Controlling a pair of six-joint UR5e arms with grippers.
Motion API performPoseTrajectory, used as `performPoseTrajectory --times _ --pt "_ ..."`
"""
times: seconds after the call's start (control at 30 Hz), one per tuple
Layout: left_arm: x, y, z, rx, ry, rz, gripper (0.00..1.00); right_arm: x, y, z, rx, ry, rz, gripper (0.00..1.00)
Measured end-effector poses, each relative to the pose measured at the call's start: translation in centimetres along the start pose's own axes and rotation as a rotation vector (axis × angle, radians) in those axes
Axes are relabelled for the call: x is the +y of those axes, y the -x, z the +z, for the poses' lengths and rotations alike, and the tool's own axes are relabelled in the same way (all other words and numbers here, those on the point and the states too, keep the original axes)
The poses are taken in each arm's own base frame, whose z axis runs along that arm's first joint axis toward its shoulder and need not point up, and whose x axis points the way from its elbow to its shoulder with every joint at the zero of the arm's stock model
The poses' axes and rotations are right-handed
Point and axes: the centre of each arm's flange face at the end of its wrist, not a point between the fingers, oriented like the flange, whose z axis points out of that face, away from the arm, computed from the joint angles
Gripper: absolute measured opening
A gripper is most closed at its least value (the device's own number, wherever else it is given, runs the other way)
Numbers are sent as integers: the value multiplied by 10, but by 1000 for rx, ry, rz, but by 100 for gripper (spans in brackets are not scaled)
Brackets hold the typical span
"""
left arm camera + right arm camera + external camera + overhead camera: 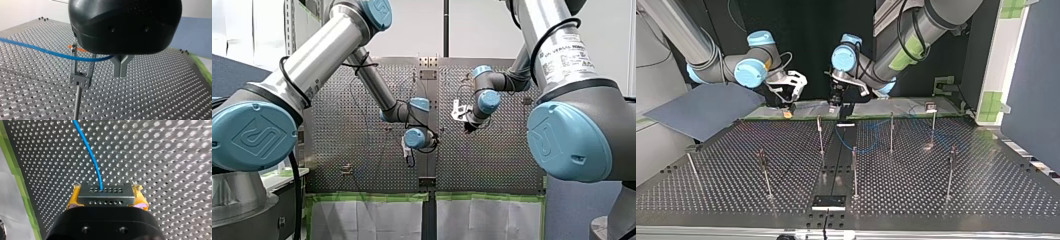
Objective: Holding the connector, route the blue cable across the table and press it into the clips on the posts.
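Front view: my left arm and my right arm meet mid-frame. The top view shows the blue cable slack among the posts at centre frame, so I judge most clips unfilled. Only the left wrist view shows it crossing one clip beside my left end effector, tips pressed together; only the right wrist view shows my right end effector pinching the connector in yellow pads.

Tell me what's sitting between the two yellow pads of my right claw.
A grey connector with rows of small holes, clamped by my right claw; the blue cable leaves its middle. The right wrist view shows this.
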Motion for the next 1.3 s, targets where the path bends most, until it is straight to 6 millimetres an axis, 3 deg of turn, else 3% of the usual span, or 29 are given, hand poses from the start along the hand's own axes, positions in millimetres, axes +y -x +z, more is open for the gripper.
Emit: performPoseTrajectory --times 0.87,1.07,1.3 --pt "16 36 39 -49 2 -34 1 19 3 32 55 -54 32 0" --pt "31 44 50 -51 -5 -35 1 21 -4 39 67 -55 36 0" --pt "62 48 65 -39 0 -21 1 30 -13 46 82 -43 45 0"
